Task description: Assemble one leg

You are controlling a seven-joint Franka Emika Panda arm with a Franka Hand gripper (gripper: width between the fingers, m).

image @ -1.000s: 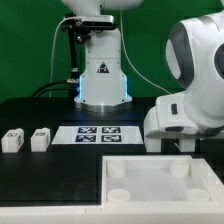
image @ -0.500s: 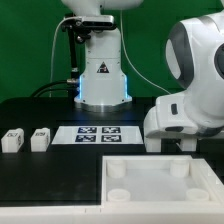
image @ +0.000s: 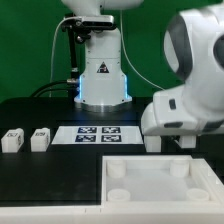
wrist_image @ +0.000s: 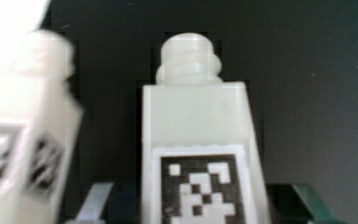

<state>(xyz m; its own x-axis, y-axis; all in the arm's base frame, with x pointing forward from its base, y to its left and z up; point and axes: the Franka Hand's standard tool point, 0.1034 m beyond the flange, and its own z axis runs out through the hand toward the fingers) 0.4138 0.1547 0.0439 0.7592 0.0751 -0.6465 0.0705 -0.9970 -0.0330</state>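
Note:
In the wrist view a white leg (wrist_image: 197,115) with a black-and-white tag stands between my gripper's (wrist_image: 197,203) two fingers. Dark gaps show on both sides of it, but the jaws are closed on it. A second white leg (wrist_image: 30,120) stands close beside it. In the exterior view my gripper (image: 170,143) is low at the right, just behind the white tabletop (image: 205,185). The arm hides its fingertips. A white piece (image: 153,141) shows beside it. Two more legs (image: 12,139) (image: 39,138) stand at the exterior view's left.
The marker board (image: 98,134) lies on the black table in front of the robot base (image: 103,80). The tabletop with round corner sockets fills the front right of the exterior view.
The arm has risen slightly. The legs at the left, the marker board and the tabletop have not moved.

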